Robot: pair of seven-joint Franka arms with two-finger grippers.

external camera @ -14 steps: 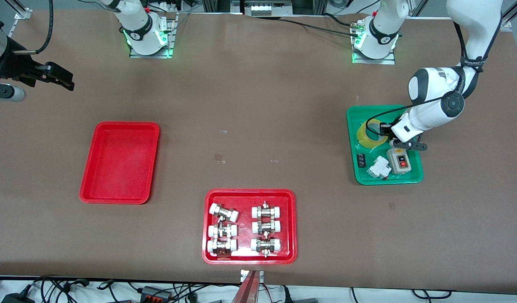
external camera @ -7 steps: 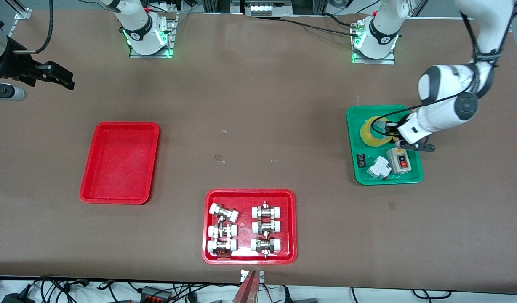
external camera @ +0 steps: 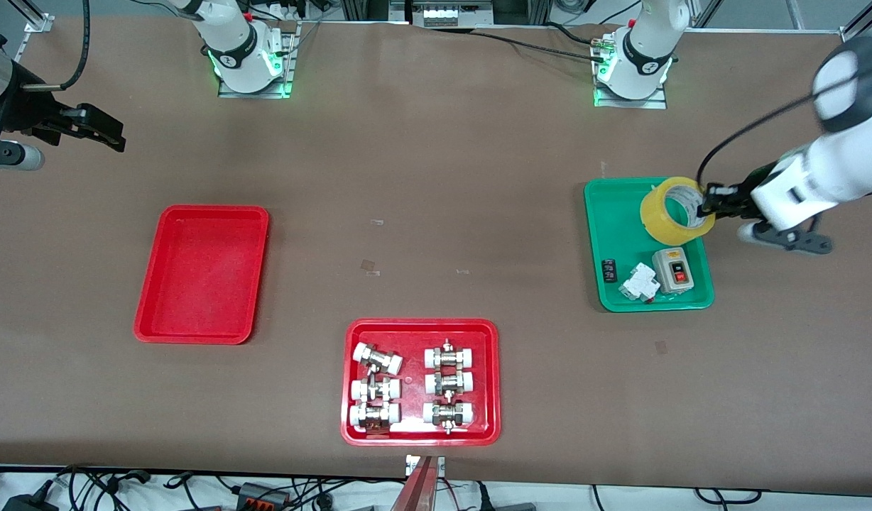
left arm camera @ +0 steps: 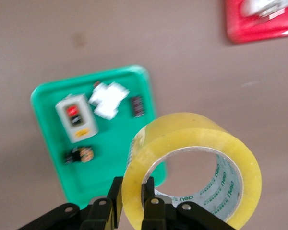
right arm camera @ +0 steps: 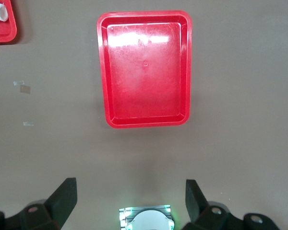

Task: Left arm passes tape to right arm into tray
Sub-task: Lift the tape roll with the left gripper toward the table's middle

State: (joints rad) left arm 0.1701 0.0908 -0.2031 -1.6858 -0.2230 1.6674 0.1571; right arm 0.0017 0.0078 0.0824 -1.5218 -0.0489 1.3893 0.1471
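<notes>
Item one: the tape (external camera: 676, 211), a wide yellowish translucent roll with a pale core, clamped in my left gripper (external camera: 707, 202); one finger sits inside the core and one on the outer wall, pinching the roll's wall, as the left wrist view shows at (left arm camera: 133, 203). The roll is held in the air, tilted, over the end of the green tray (external camera: 615, 226) that lies farther from the front camera. Item two: green tray contents, namely a grey switch box with a red button (external camera: 673, 270), a white breaker (external camera: 638, 283) just beside it, and a small black part (external camera: 608, 270) next to the breaker. Item three: the tray (external camera: 201, 274), plain glossy red, nothing in it, lying toward the right arm's end of the table. Item four: my right gripper (external camera: 95, 130), fingers spread wide with nothing between them, waiting over bare tabletop near that end, with the tray in its wrist view (right arm camera: 145, 69). Item five: a second red tray (external camera: 420, 326) with white-and-metal fittings (external camera: 376, 358), nearest the front camera.
</notes>
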